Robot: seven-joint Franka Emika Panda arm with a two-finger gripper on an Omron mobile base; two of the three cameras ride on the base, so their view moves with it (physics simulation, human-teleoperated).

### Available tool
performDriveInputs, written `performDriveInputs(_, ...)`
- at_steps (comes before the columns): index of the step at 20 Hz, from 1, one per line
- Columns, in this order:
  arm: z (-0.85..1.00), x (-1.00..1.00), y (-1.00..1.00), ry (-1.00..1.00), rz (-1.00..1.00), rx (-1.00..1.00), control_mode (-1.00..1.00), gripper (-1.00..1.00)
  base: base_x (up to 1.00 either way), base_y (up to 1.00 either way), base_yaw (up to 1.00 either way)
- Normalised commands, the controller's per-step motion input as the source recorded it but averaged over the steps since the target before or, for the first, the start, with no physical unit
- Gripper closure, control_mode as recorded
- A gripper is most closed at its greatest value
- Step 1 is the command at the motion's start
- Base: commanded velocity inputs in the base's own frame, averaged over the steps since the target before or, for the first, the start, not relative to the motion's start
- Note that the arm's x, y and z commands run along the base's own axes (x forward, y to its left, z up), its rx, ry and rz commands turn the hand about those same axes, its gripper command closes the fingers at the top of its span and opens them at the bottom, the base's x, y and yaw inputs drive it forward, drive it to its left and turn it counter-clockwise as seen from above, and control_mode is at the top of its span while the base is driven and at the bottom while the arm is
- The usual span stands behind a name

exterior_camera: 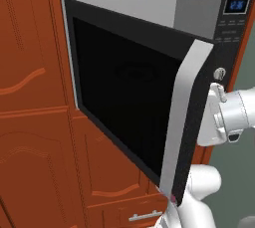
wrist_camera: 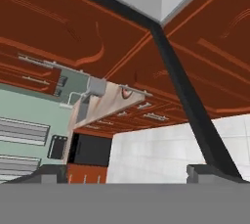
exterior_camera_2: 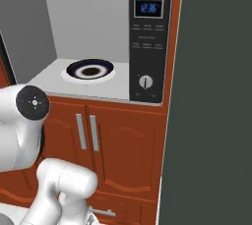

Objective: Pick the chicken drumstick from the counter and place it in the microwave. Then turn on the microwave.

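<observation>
The microwave (exterior_camera_2: 101, 47) stands open, its black glass door (exterior_camera: 129, 97) swung out toward the left base camera, silver handle (exterior_camera: 185, 117) on the door's free edge. On the cavity floor sits a round dark-rimmed plate (exterior_camera_2: 90, 70) with a brown patch at its middle; whether that patch is the chicken drumstick, and which way it points, cannot be told. Right of the cavity, the control panel (exterior_camera_2: 148, 47) carries a blue display above a round knob (exterior_camera_2: 145, 81). Reddish-brown cabinets (exterior_camera_2: 113, 140) lie below. In the hand view the tool (wrist_camera: 127, 173) is open, fingertips (wrist_camera: 53, 173) wide apart with nothing between them.
</observation>
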Motion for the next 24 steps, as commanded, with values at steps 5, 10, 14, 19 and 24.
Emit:
performDriveInputs(5, 0.00, -0.19, 0.74, -0.05, 0.00, -0.09, -1.00, -1.00, 0.00, 0.00, 0.00)
performDriveInputs(10, 0.00, -0.26, -0.06, 0.00, -0.01, -0.01, -1.00, -1.00, 0.00, 0.00, 0.00)
performDriveInputs(14, 0.00, -0.04, -0.86, 0.00, -0.05, 0.00, -1.00, -1.00, 0.00, 0.00, 0.00)
performDriveInputs(19, -0.01, -0.10, -0.90, 0.00, -0.01, -0.11, -1.00, -1.00, 0.00, 0.00, 0.00)
performDriveInputs(24, -0.17, 0.00, -0.27, -0.04, -0.06, -0.49, -1.00, -1.00, 0.00, 0.00, 0.00)
